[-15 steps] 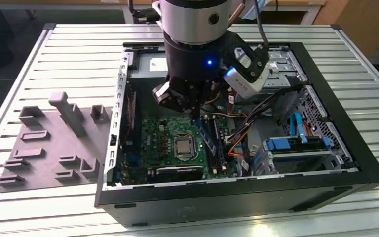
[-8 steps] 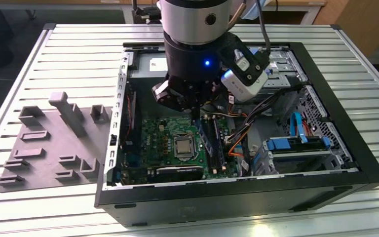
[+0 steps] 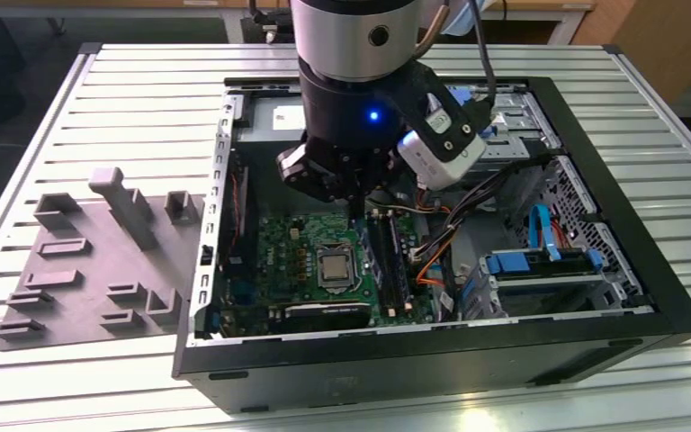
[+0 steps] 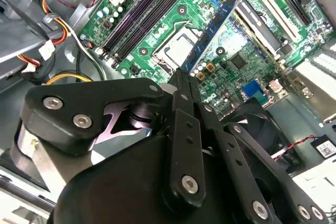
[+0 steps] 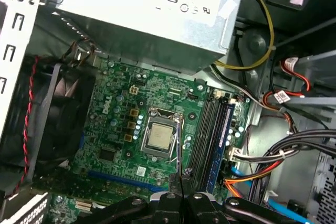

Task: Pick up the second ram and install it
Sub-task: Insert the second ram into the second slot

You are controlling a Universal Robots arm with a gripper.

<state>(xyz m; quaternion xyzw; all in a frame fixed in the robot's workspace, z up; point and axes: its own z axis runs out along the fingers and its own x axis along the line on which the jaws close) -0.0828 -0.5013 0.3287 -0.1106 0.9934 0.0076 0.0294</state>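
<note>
One stick and a bank of slots make up this step. Reading from the exterior view's left, the grey holder tray (image 3: pixel 94 270) lies on the slatted table (image 3: pixel 141 90) beside the open case, well apart from the work. Further right, inside the case, the green motherboard (image 3: pixel 303 261) lies flat with the processor socket (image 3: pixel 336 267) near its middle. My gripper (image 3: pixel 362 202) hangs over the board, close above one end of the long black memory slots (image 3: pixel 390 265). Its jaws are clamped on the second ram (image 4: pixel 218 24), which in the second wrist view runs out from the fingertips as a narrow blue-black blade, on edge above the board. In the first wrist view the second ram (image 5: pixel 179 145) shows as a thin line by the socket's edge, beside the slots and not over them. A blue strip (image 5: pixel 224 129) along the outermost slot looks to me like a module already seated. Right again, orange and black cables (image 3: pixel 442 243) crowd close to the slots.

I judge the step in hand to be lining the stick up over a vacant slot. To do it well I keep its long edge parallel to that slot and level end to end. I centre it fully before lowering, stay clear of the cables, and press so that both ends seat together
</note>
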